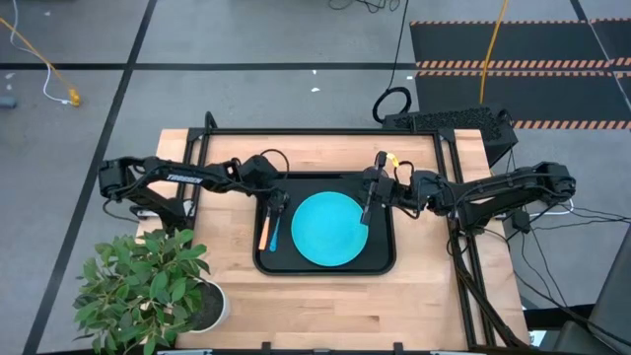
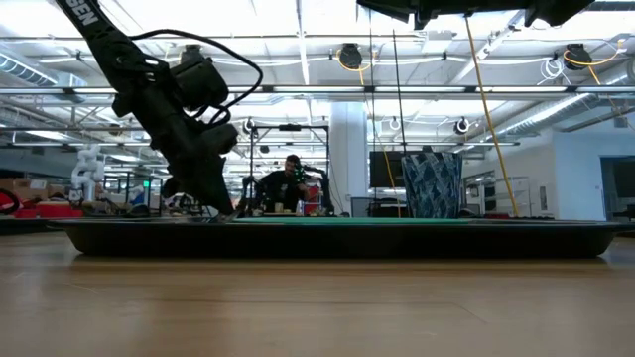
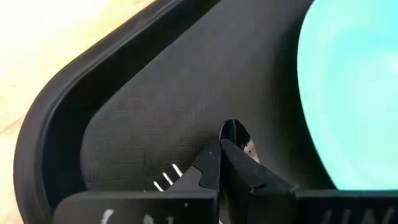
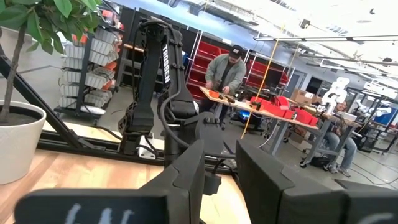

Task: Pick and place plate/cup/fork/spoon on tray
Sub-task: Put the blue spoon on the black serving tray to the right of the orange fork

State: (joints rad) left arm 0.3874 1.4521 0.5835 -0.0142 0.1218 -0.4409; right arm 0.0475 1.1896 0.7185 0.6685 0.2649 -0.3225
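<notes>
The black tray (image 1: pixel 386 258) lies mid-table. The turquoise plate (image 1: pixel 330 229) lies flat in it. The orange-handled fork (image 1: pixel 263 235) and the blue-handled spoon (image 1: pixel 274 235) lie side by side on the tray floor, left of the plate. My left gripper (image 1: pixel 277 204) is down at the spoon's far end, shut on it; the fork's tines (image 3: pixel 165 179) show beside it. My right gripper (image 1: pixel 367 202) is open and empty, raised above the plate's right edge. The cup shows in the low view. My left gripper pinches the spoon just behind its dark bowl (image 3: pixel 234 133), which sticks out past the fingertips (image 3: pixel 211 160). The fingers slant down from the table's far left side. The spoon lies on the tray floor, its blue handle pointing toward the near edge.
A leafy plant in a white pot (image 1: pixel 202 306) stands at the table's near left corner. The tray's raised rim (image 3: pixel 43 149) runs close by my left gripper. Bare wood lies near the table's front edge. People work at benches in the room behind.
</notes>
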